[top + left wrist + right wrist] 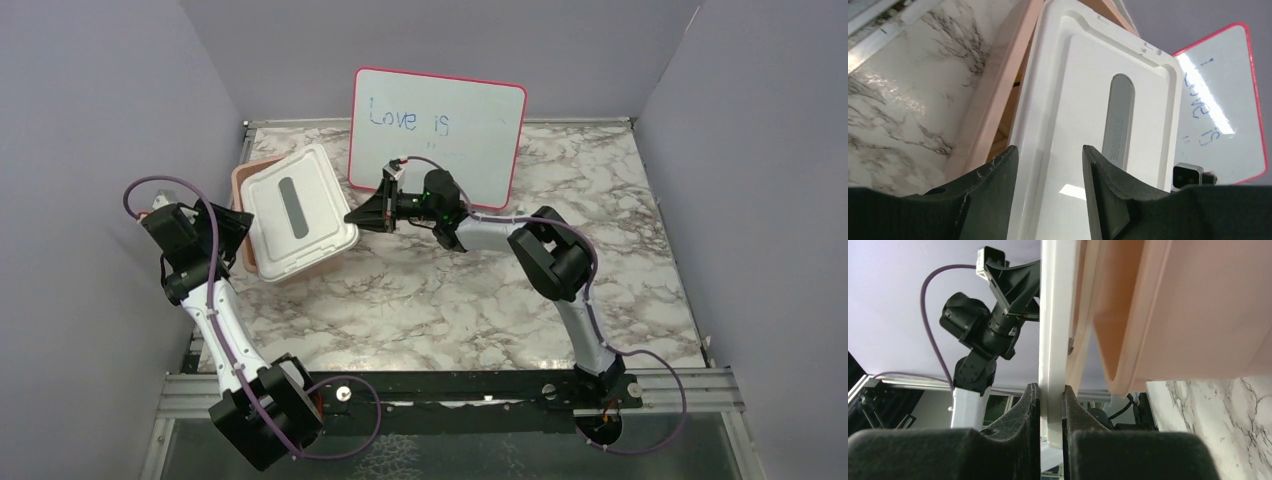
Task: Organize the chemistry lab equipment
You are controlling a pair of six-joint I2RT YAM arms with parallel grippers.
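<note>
The chemistry lab equipment is hidden. Only a tan sliver (1007,122) shows in the gap under the lid, and I cannot tell what it is. The white lid (300,205) lies askew on the pink bin (240,180). My right gripper (357,215) is shut on the lid's right edge (1053,315), one finger on each face (1051,387), and that edge stands a little off the bin's rim (1188,315). My left gripper (238,226) is at the bin's left side. Its jaws (1050,150) stand open astride the lid's near edge (1088,100) without touching it.
The pink-framed whiteboard (437,125) leans against the back wall just behind the right gripper, and it also shows in the left wrist view (1228,100). Grey walls close in the marble table (450,300) on three sides. The left arm (993,315) shows beyond the lid.
</note>
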